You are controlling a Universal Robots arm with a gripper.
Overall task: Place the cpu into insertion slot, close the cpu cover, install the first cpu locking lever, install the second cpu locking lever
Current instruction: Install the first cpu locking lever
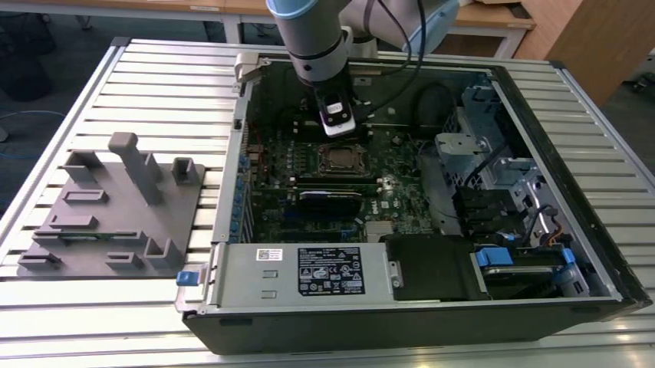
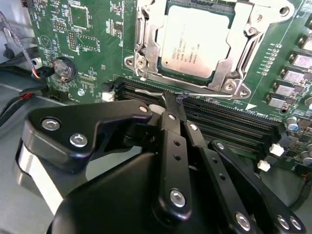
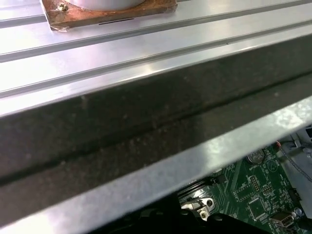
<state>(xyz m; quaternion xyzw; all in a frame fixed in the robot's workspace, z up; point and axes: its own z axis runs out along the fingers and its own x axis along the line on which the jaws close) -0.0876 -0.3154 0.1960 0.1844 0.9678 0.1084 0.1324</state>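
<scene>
Item: cpu (image 2: 192, 41), flat silver-grey square. We find it seated in the insertion slot (image 2: 146, 46), with the cpu cover (image 2: 253, 36) lying closed over its edges.

Item: locking lever (image 2: 195, 90), a thin wire rod along the socket's 6 o'clock side in the second wrist view.

Item: gripper (image 2: 176, 108), fingers drawn together into a narrow point, tips touching that rod.

Handling, as we judge it: the rod is light, stiff, springy and slick; take it at its hooked end. Chip and socket pins are fragile, so press gently.

Exterior view: gripper (image 1: 339, 123) hangs at 12 o'clock of the socket.
</scene>
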